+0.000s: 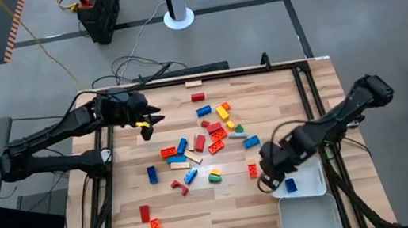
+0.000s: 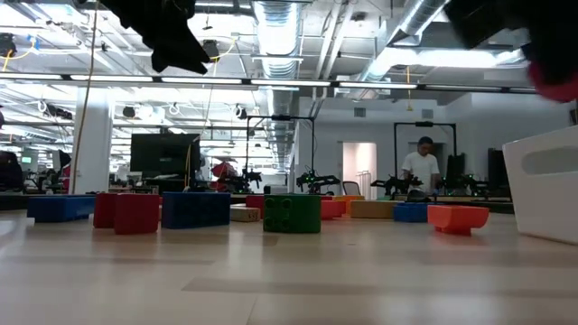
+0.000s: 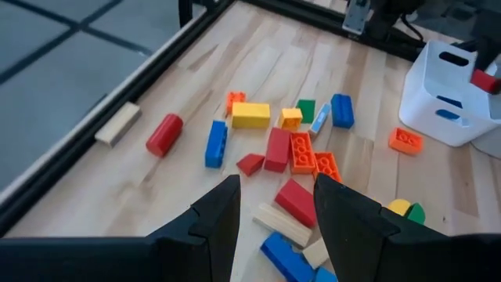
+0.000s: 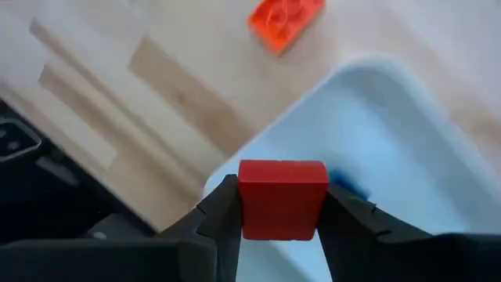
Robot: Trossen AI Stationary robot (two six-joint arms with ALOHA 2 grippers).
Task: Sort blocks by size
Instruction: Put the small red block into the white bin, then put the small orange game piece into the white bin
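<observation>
- right wrist view showing the right pincer (image 4: pixel 278 215) clamped on a small red block (image 4: pixel 282 198), hanging over the near rim of a white tray (image 4: pixel 407 133).
- carrying it further over the tray's middle before letting go, judging the rim too close for a clean drop; lowering first, so as not to bounce it off the blue block (image 1: pixel 291 186) already inside.
- reaching in from the worktop's (image 1: pixel 179 221) right side, right arm bent low at the tray corner.
- waiting high near the far left edge, left pincer (image 3: pixel 270 211) spread apart and empty, looking down on the scattered blocks (image 1: pixel 211 137) mid-worktop.
</observation>
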